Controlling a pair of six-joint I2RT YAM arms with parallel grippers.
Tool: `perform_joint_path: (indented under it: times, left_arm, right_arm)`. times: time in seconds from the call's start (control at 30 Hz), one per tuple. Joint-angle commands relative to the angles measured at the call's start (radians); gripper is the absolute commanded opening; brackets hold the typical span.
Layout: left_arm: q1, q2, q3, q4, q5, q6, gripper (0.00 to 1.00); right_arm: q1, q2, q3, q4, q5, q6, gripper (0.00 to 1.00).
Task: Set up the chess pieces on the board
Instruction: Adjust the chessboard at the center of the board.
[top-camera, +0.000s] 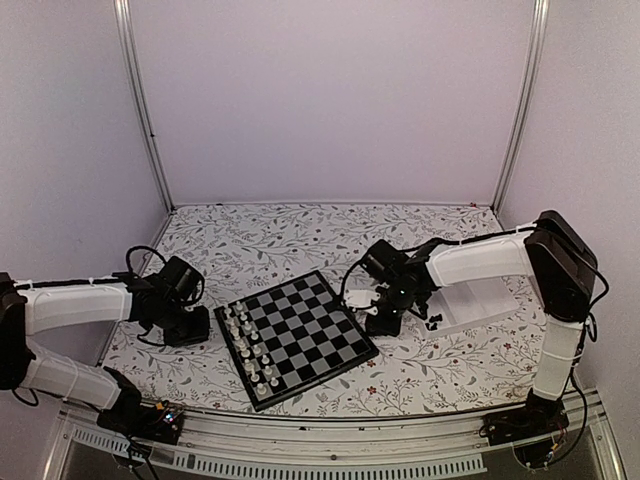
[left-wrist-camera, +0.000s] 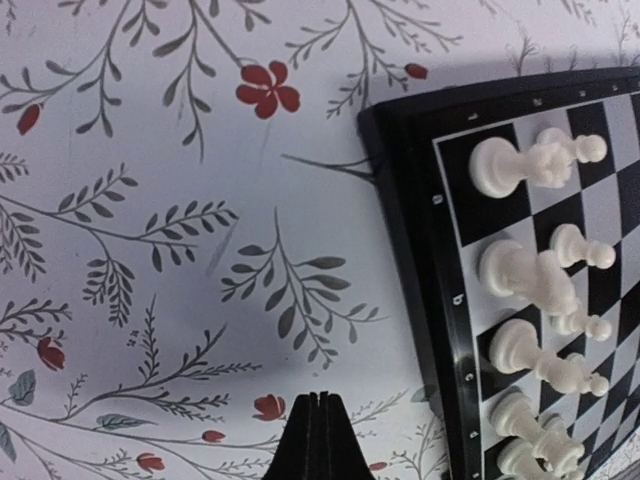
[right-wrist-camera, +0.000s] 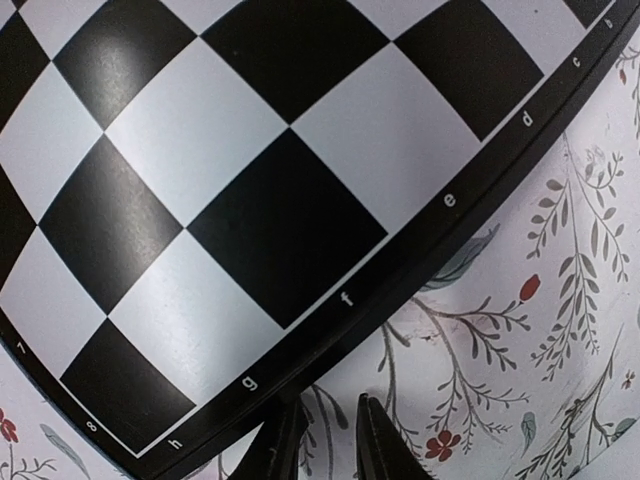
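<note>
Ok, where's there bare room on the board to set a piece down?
On the board, the squares toward the right gripper are all bare, up to its rim. Crowded: the two rows along the edge nearest the left gripper, full of white chessmen.

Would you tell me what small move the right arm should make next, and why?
Probably swing the right arm over to the loose black pieces in the tray: its jaws stand slightly apart with nothing between, and this side of the board is bare.
</note>
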Motion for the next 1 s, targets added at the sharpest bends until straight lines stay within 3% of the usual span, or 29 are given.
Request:
perform_joint_path:
  times: [0.0,0.3,0.97]
  left_arm:
    - [0.023,0.015,-0.041,0.1,0.012,-0.019,0.0]
    - [0.048,0.108,-0.035,0.237,0.065,0.03,0.0]
    - [0.062,0.287,0.079,0.432,0.175,0.108,0.0]
  right_arm:
    - [0.021,-0.023,-0.034,-0.031,-0.039,0.018,0.22]
    - [0.045,-0.119,-0.138,-0.019,-0.164,0.006,0.22]
    - [0.096,-0.182,-0.212,-0.004,-0.2,-0.034,0.22]
